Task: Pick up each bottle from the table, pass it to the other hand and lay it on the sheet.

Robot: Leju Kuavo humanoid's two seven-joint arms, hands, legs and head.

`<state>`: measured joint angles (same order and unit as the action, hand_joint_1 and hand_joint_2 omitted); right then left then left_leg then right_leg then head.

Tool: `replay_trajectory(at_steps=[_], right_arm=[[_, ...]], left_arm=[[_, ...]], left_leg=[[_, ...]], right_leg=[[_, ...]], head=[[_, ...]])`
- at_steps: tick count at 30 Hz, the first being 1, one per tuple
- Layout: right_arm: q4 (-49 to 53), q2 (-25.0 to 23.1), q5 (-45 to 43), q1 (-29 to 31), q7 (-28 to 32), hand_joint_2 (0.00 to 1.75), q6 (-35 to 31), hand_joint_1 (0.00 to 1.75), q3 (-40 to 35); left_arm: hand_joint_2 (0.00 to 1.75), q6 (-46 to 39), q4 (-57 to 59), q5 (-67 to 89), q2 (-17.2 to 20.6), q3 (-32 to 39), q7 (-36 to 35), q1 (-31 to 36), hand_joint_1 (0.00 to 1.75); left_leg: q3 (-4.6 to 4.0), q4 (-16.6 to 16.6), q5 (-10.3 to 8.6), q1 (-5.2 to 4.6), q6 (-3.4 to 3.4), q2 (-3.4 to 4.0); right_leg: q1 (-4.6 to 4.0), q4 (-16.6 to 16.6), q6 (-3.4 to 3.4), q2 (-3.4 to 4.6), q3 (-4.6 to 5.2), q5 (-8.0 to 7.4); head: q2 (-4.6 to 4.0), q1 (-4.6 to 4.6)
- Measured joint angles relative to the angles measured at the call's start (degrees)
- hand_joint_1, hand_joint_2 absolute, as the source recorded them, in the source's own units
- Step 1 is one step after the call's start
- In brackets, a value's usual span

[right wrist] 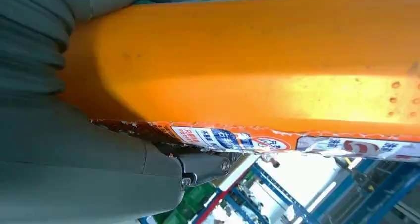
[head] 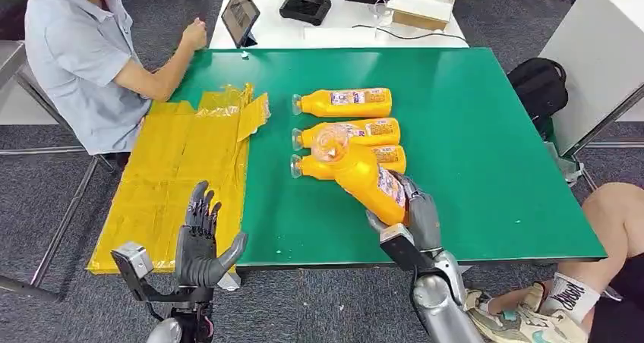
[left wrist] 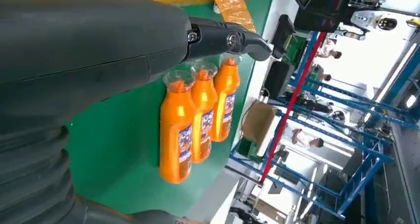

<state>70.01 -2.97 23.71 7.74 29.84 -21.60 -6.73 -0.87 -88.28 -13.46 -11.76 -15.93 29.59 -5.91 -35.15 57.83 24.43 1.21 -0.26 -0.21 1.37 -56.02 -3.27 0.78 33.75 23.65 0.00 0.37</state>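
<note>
The green-topped bench (head: 471, 130) is seen in the head view, with the crinkled yellow plastic sheet (head: 175, 184) spread over its left part, in front of a seated person in a grey shirt (head: 76, 55). Three orange plastic bottles with printed labels (head: 345, 102) are laid side by side at the middle of the bench, caps toward the sheet. A fourth orange plastic bottle (head: 364, 177) is held clear of the bench by the right hand (head: 414, 218), its fingers clamped around the lower body and its clear cap tilted up and leftward. The left hand (head: 201, 240) is held upright near the sheet's front edge, fingers apart and empty. The held bottle is judged full, fairly heavy, stiff and smooth, so the free upper body near the shoulder is judged the best place for the receiving hold. The right wrist view shows the label's peeling edge against the palm, which the head view cannot resolve; the left wrist view shows the three resting bottles touching one another.
</note>
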Motion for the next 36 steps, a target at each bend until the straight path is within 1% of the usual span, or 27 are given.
replay_trajectory(at_steps=[3, 7, 8, 9, 10, 12, 15, 18, 21, 23, 24, 26, 29, 31, 32, 33, 36], right_arm=[[0.59, -0.35, -1.13, -0.04, 1.44, 1.75, -0.66, 1.75, 0.17], [1.0, -1.07, -2.06, 0.49, 1.31, 1.75, 0.24, 1.75, 0.11], [0.94, -1.25, -2.12, 0.95, 0.52, 1.75, 1.6, 1.71, -0.02], [0.49, -1.29, -1.73, 1.78, -0.73, 1.75, 4.13, 1.71, -0.63], [-0.42, -1.4, -1.22, 2.71, -1.47, 1.75, 6.37, 1.66, -1.36], [-2.4, -1.64, 1.0, 4.28, -2.34, 1.75, 9.83, 1.64, -3.64], [-6.16, -2.62, 3.86, 6.39, -4.24, 1.75, 12.52, 1.62, -8.53], [-10.67, -4.37, 5.49, 9.32, -4.42, 1.75, 14.1, 1.62, -13.21], [-13.75, -5.9, 5.6, 11.43, -4.42, 1.75, 13.97, 1.62, -16.29], [-15.17, -6.38, 5.6, 12.41, -4.42, 1.75, 13.95, 1.5, -17.25], [-15.72, -6.49, 5.6, 12.75, -4.44, 1.75, 13.95, 1.5, -17.51], [-16.57, -6.73, 5.82, 13.24, -4.17, 1.75, 13.86, 1.55, -17.97], [-17.68, -7.43, 6.51, 14.49, -3.5, 1.75, 12.46, 1.55, -19.13], [-18.42, -8.19, 6.32, 15.46, -3.48, 1.75, 12.37, 1.61, -19.8], [-18.77, -8.43, 6.08, 15.85, -3.54, 1.75, 12.5, 1.57, -20.13], [-18.92, -8.54, 5.99, 16.0, -3.56, 1.75, 12.5, 1.62, -20.3], [-20.44, -9.16, 5.6, 17.22, -3.54, 1.75, 11.93, 1.62, -21.42]], left_arm=[[1.75, 0.0, 0.13, -0.22, 0.02, -0.11, -0.09, 0.13, 0.0], [1.75, 1.58, 0.59, 2.13, 0.26, -1.64, -0.04, 0.27, 0.0], [1.75, 2.01, 0.74, 3.68, 0.55, -2.5, 0.35, 0.3, 0.0], [1.75, 2.12, 0.85, 5.65, 0.72, -3.32, 0.96, 0.26, 0.0], [1.75, 2.32, 0.87, 7.04, 0.9, -3.7, 1.29, 0.24, 0.0], [1.75, 2.99, 0.87, 8.59, 1.16, -4.15, 1.88, 0.25, 0.0], [1.75, 3.37, 0.85, 11.18, 1.44, -4.35, 2.69, 0.28, 0.0], [1.75, 3.8, 0.74, 15.95, 1.57, -5.09, 4.07, 0.43, 0.0], [1.75, 3.87, 0.37, 16.59, 1.64, -5.27, 4.81, 0.66, 0.0], [1.75, 3.87, 0.22, 16.68, 1.73, -5.25, 5.07, 0.79, 0.0], [1.75, 3.87, 0.22, 16.7, 1.79, -5.25, 5.07, 0.83, 0.0], [1.75, 4.2, 0.22, 16.7, 1.95, -5.25, 5.16, 0.83, 0.0], [1.75, 5.97, 0.11, 15.21, 1.95, -5.25, 5.29, 1.14, 0.0], [1.75, 6.6, -0.06, 13.82, 1.92, -5.16, 5.51, 1.48, 0.0], [1.75, 6.73, -0.13, 13.37, 1.92, -5.16, 5.68, 1.58, 0.0], [1.75, 6.77, -0.15, 13.19, 1.92, -5.14, 5.75, 1.62, 0.0], [1.75, 7.72, -0.31, 11.49, 1.92, -5.03, 6.01, 1.75, 0.0]], left_leg=[[-0.05, 0.0, 0.0, 0.0, 0.0, 0.0], [-0.14, 0.0, 0.0, 0.0, 0.0, -0.02], [-0.16, 0.0, 0.0, 0.0, 0.0, -0.01], [-0.17, 0.0, 0.0, 0.0, 0.0, 0.01], [-0.16, 0.0, 0.0, 0.0, 0.0, 0.05], [-0.15, 0.0, -0.01, 0.0, 0.0, 0.04], [-0.16, 0.0, -0.06, 0.04, -0.03, 0.01], [-0.2, 0.0, -0.1, 0.05, -0.03, 0.0], [-0.21, 0.0, -0.11, 0.04, -0.03, -0.02], [-0.23, 0.0, -0.11, 0.04, -0.03, -0.05], [-0.24, 0.0, -0.11, 0.03, -0.03, -0.05], [-0.26, 0.0, -0.11, 0.01, -0.03, -0.05], [-0.27, 0.0, -0.11, 0.01, -0.02, -0.05], [-0.26, 0.0, -0.11, 0.01, -0.02, -0.05], [-0.25, 0.0, -0.12, 0.02, -0.02, -0.05], [-0.25, 0.0, -0.12, 0.03, -0.02, -0.05], [-0.24, 0.0, -0.13, 0.04, -0.03, -0.05]], right_leg=[[0.0, -0.01, 0.0, 0.0, 0.04, 0.0], [0.01, -0.01, 0.0, -0.01, 0.07, 0.0], [0.01, -0.01, 0.0, -0.01, 0.08, 0.0], [0.0, -0.02, 0.0, 0.0, 0.08, 0.0], [0.0, -0.02, 0.0, 0.01, 0.12, -0.01], [0.0, -0.02, 0.01, 0.01, 0.12, -0.01], [-0.02, -0.06, 0.01, -0.02, 0.13, -0.01], [-0.03, -0.1, 0.01, -0.01, 0.17, -0.01], [-0.02, -0.09, 0.01, -0.04, 0.17, 0.0], [-0.02, -0.08, 0.01, -0.09, 0.16, 0.0], [-0.01, -0.08, 0.01, -0.09, 0.16, 0.0], [0.0, -0.08, 0.01, -0.09, 0.16, 0.0], [0.0, -0.08, 0.01, -0.09, 0.17, -0.01], [-0.01, -0.08, 0.01, -0.08, 0.17, -0.01], [-0.02, -0.08, 0.01, -0.08, 0.18, -0.01], [-0.02, -0.08, 0.01, -0.08, 0.18, -0.01], [-0.03, -0.09, 0.01, -0.09, 0.18, -0.01]], head=[[0.0, 0.0], [0.0, 0.0], [0.0, -0.02], [0.0, 0.02], [0.0, 0.0], [0.0, 0.0], [0.0, 0.0], [0.0, -0.02], [0.0, -0.02], [0.0, -0.02], [0.0, 0.02], [0.0, 0.0], [0.0, 0.02], [0.0, 0.02], [0.0, 0.02], [0.0, 0.02], [0.0, 0.02]])
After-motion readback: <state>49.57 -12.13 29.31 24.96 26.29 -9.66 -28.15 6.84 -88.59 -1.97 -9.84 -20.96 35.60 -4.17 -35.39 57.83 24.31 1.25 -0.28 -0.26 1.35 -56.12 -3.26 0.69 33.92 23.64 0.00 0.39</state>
